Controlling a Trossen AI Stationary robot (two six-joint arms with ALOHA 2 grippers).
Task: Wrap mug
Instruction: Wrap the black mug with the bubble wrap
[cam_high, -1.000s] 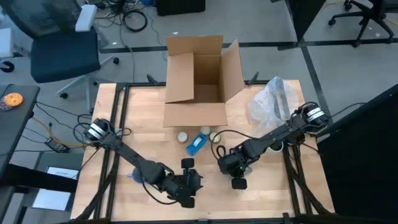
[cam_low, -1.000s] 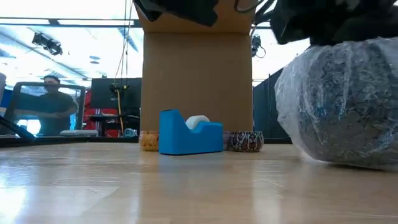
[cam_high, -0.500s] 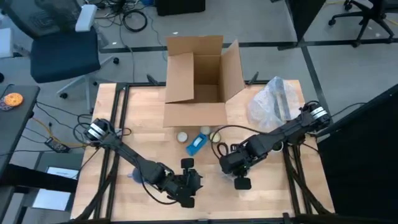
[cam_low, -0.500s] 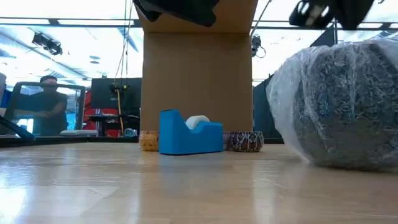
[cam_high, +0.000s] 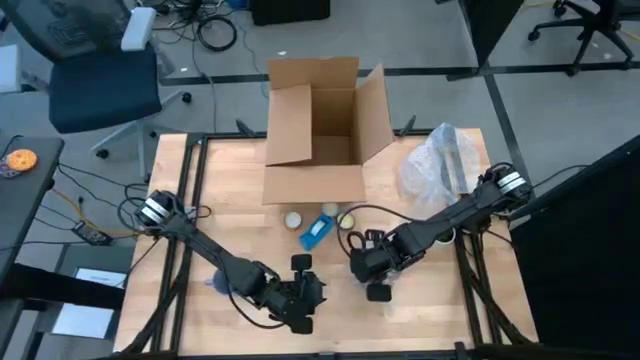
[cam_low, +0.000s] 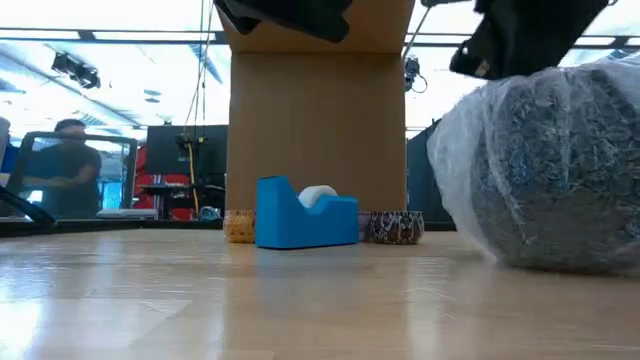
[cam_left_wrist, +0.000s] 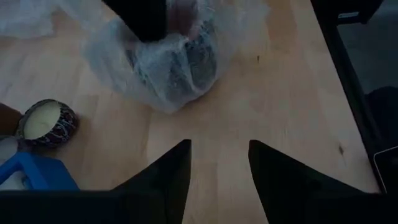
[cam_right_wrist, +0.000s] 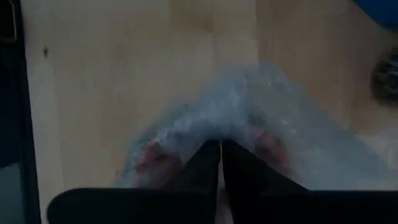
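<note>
Near table centre, right gripper (cam_right_wrist: 219, 163) clamped on bubble wrap (cam_left_wrist: 163, 59) around mug; left gripper (cam_left_wrist: 219, 163) apart, idle. Next: tape seam w/ dispenser (cam_low: 300, 213).

Right hand (cam_right_wrist: 220, 163) pinches the bubble wrap (cam_right_wrist: 249, 118) over the table (cam_right_wrist: 112, 74).

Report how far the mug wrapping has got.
Done: the mug already sits inside bubble wrap on the table. In hand: the right gripper is shut on the wrap at the bundle's top, while the left gripper waits open nearby. Left: no tape shows on the bundle; the blue tape dispenser stands untouched by the cardboard box.
</note>
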